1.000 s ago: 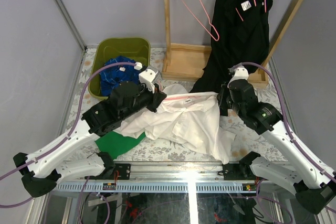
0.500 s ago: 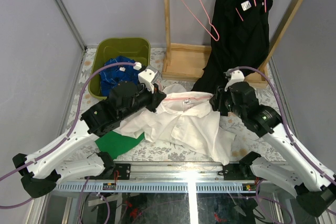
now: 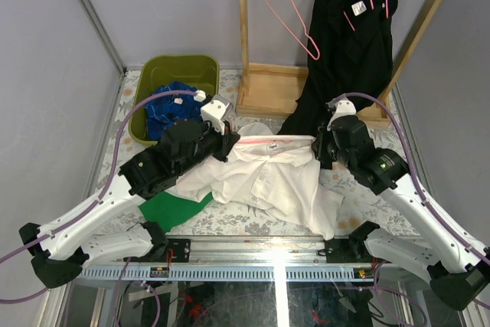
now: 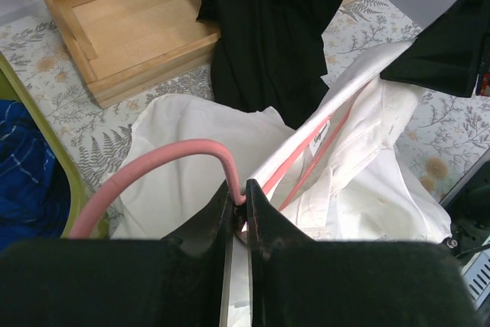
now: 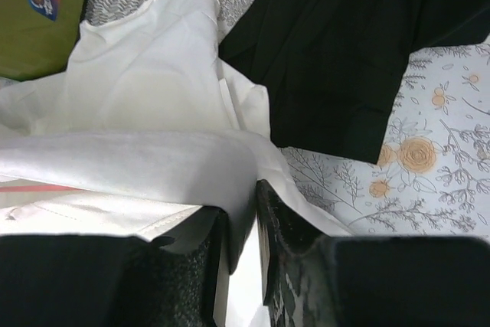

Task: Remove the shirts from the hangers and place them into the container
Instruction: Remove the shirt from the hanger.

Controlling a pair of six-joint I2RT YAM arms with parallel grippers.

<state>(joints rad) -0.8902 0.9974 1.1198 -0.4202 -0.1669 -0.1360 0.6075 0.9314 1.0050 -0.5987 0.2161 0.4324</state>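
The white shirt (image 3: 268, 181) lies crumpled on the table (image 3: 253, 220) between my two arms, with its pink hanger (image 4: 164, 147) inside it. My left gripper (image 4: 239, 203) is pressed together on the hanger's hook. My right gripper (image 5: 241, 227) pinches a fold of the shirt's fabric (the cloth runs down between the fingers). The blue shirt (image 3: 164, 109) sits in the olive container (image 3: 172, 63) at far left. A black shirt (image 3: 348, 44) hangs from the wooden rack (image 3: 268, 86).

The left arm (image 3: 86, 220) and right arm (image 3: 419, 206) wear white shells, giving way to bulky black housings just behind the fingers (image 4: 203, 223). A lilac cable (image 3: 116, 160) loops along each. The fingers are black, tapering blades.
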